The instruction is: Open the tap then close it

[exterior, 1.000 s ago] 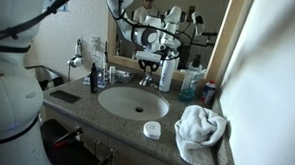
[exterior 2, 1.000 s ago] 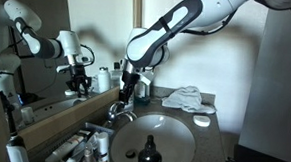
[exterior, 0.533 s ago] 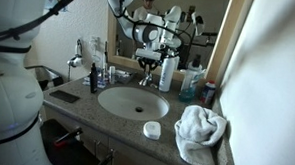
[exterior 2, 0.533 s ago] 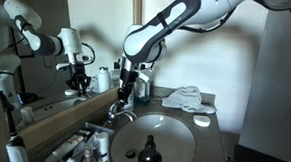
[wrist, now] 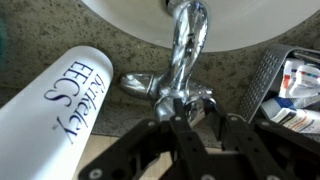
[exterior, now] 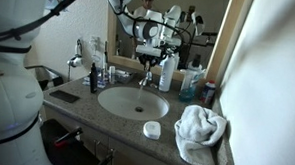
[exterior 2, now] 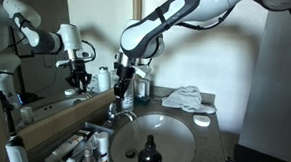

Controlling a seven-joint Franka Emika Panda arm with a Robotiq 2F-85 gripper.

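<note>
The small shiny chrome tap point(wrist: 188, 50) stood on the speckled stone bench point(wrist: 40, 40), just below the jaws; they were partly closed on its handle. The lever wanted gentle swinging, clear of the tall white bottle point(wrist: 60, 95).

Small shiny chrome tap point(wrist: 186, 58), short curved spout, standing upright

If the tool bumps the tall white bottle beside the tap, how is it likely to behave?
The white bottle stands upright, tall and narrow, so it probably tips easily. Its smooth round body would likely roll on the counter once down. It looks opaque and rigid, so probably not fragile.
</note>
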